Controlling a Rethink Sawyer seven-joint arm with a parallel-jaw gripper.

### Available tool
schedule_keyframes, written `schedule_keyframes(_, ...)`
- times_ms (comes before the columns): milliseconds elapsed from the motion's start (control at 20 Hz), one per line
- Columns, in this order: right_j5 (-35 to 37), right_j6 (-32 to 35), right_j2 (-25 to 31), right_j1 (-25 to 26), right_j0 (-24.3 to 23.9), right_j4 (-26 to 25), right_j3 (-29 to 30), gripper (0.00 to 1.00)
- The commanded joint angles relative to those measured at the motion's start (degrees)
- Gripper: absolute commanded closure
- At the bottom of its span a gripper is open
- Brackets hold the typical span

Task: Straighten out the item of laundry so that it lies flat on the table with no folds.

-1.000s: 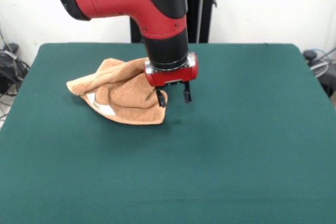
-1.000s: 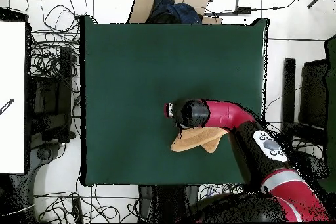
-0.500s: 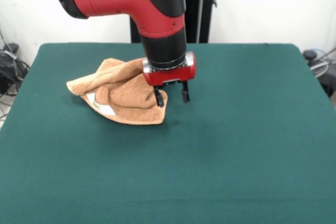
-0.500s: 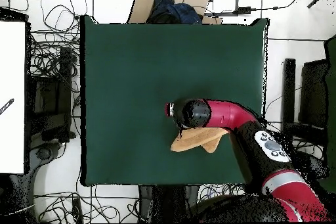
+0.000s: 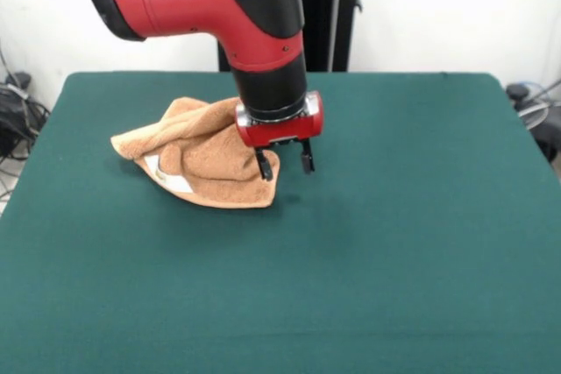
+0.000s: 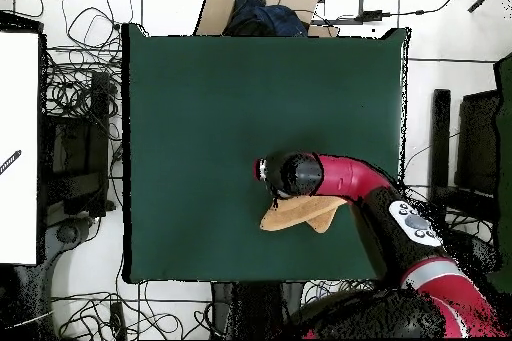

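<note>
The item of laundry (image 5: 206,157), an orange-tan towel, lies crumpled and folded over itself on the green table (image 5: 394,243), left of centre in the front view, with a white label (image 5: 173,180) showing on its near left side. My gripper (image 5: 284,164) hangs open just above the towel's right corner, one finger (image 5: 264,165) over the cloth edge and the other over bare table. It holds nothing. From overhead the arm covers most of the towel (image 6: 290,214), and the gripper itself is hidden under the wrist.
Cables and dark equipment lie on the floor around the table (image 6: 200,107) in the overhead view. A cardboard box (image 6: 262,2) with dark cloth stands past the table's top edge. A white panel (image 6: 18,147) stands at the left.
The gripper has shifted slightly left and a little down in the front view, staying open. The towel has not moved.
</note>
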Motion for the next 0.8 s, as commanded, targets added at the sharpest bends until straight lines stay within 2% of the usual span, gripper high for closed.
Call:
schedule_keyframes(50, -3.95, 0.13, 1.05, 4.22, -1.77, -2.83, -2.91, 0.0)
schedule_keyframes(250, -3.76, 0.62, -0.11, 3.5, -0.96, -3.66, -4.01, 0.0)
schedule_keyframes(800, -6.54, 5.51, -2.63, 0.22, 0.61, -2.71, -0.72, 0.0)
